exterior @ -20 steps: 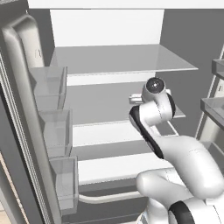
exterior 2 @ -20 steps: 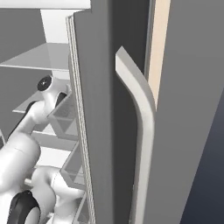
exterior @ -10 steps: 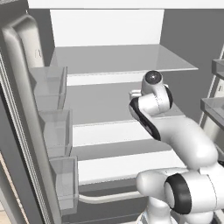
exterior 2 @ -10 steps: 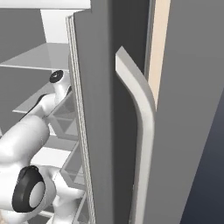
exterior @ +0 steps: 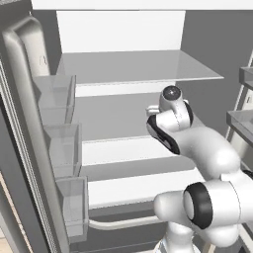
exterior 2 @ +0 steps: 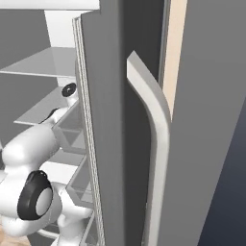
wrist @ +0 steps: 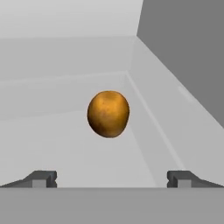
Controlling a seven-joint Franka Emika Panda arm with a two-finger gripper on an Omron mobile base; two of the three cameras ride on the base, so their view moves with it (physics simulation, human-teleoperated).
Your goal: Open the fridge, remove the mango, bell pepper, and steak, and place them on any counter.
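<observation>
Arm reached deeper into fridge (exterior: 123,69), mango (wrist: 108,113) centred ahead of jaws, jaws spread wide, empty

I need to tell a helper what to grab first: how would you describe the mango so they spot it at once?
Look into the open fridge, with its white inside and grey shelves. In the hand view, the mango sits alone on a pale shelf near the corner where the back meets a side wall, straight ahead of the open gripper. It is a small rounded orange-yellow fruit, the one coloured thing there.

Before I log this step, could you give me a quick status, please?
Jaws open, empty. Mango straight ahead on the fridge shelf, not yet reached. Nothing between.
</observation>
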